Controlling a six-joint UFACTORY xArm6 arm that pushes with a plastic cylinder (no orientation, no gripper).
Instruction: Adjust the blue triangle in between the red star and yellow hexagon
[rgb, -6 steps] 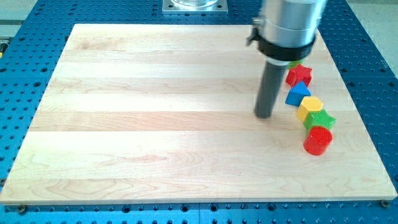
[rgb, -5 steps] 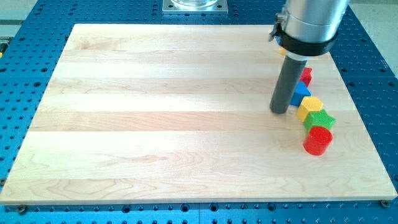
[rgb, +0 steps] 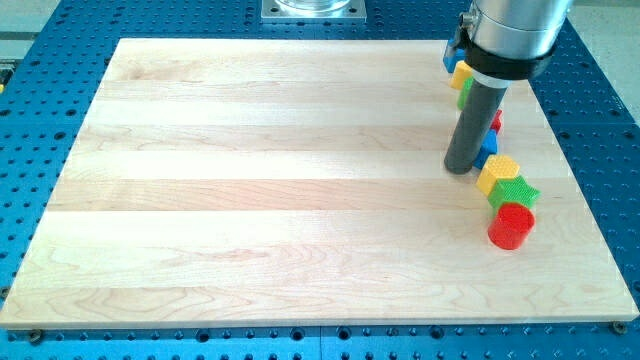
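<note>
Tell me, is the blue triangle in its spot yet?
Mostly. The blue triangle already sits between the red star and the yellow hexagon. My tip is at its left side, partly hiding it. What's left looks like a small nudge.

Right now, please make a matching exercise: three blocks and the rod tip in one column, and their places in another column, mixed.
1. my tip
2. red cylinder
3. yellow hexagon
4. green block

A. lowest in the line, nearest the view's bottom
B. just right of the rod's lower end
C. between the yellow hexagon and the red cylinder
D. left of the line of blocks

Pairs: 1-D, 2-A, 3-B, 4-C
</note>
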